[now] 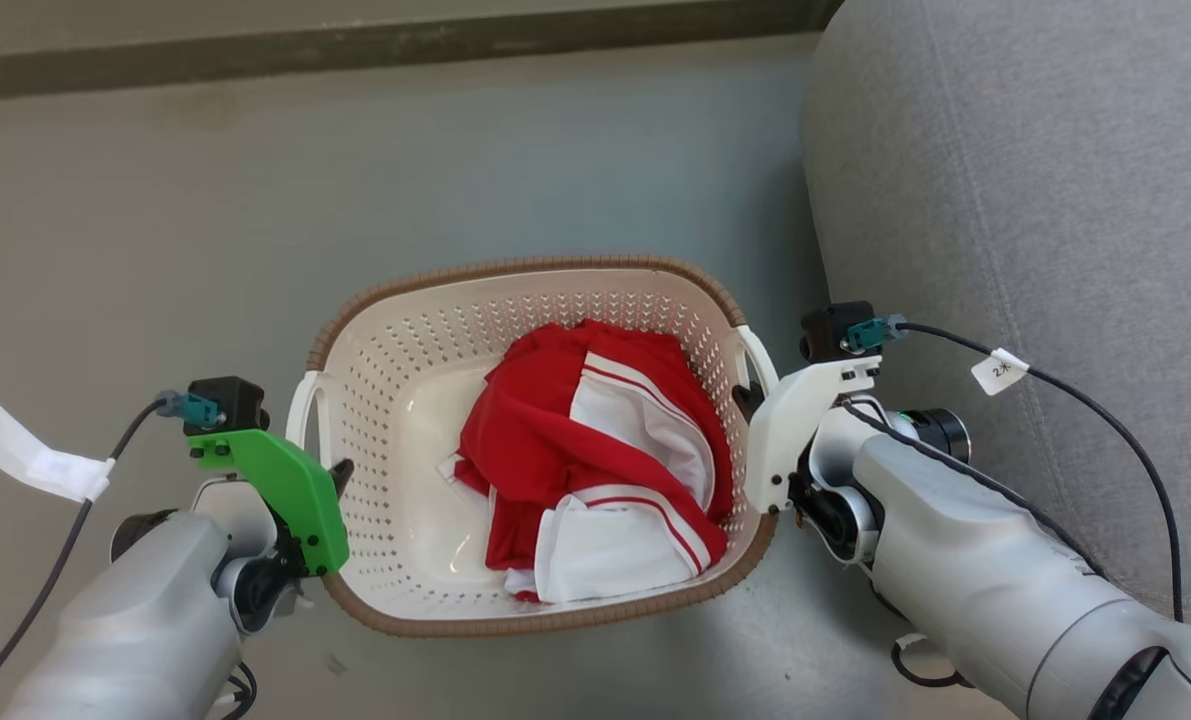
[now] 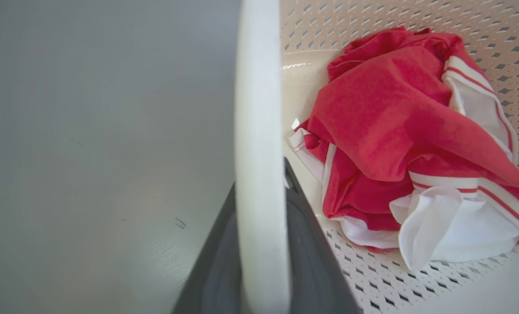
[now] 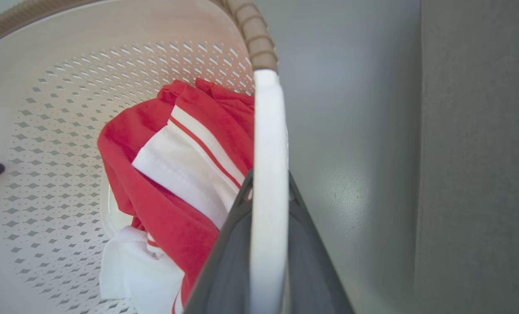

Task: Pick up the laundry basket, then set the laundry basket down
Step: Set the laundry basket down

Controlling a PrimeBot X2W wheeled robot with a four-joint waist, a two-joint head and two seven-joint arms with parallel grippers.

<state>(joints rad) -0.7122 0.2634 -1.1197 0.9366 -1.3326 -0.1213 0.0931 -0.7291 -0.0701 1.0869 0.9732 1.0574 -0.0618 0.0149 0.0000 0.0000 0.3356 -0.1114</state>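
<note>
Head view: we log the laundry basket (image 1: 515, 268) over the floor (image 1: 155, 250), its long axis spanning left gripper (image 1: 341, 474) to right gripper (image 1: 747, 396), both equally near.
Left wrist view: fingers (image 2: 211, 270) clenched on the left handle (image 2: 259, 131).
Right wrist view: likewise clenched, right handle (image 3: 266, 152).

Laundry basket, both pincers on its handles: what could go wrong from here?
1. The left pincer and right pincer each pinch just a thin white handle of the laundry basket; uneven arm motion could tilt it or let a handle slip.
2. The red-and-white garment lies toward the right side, so the load may be lopsided.
3. The grey sofa is close to the right arm; arm or cable might snag.
</note>
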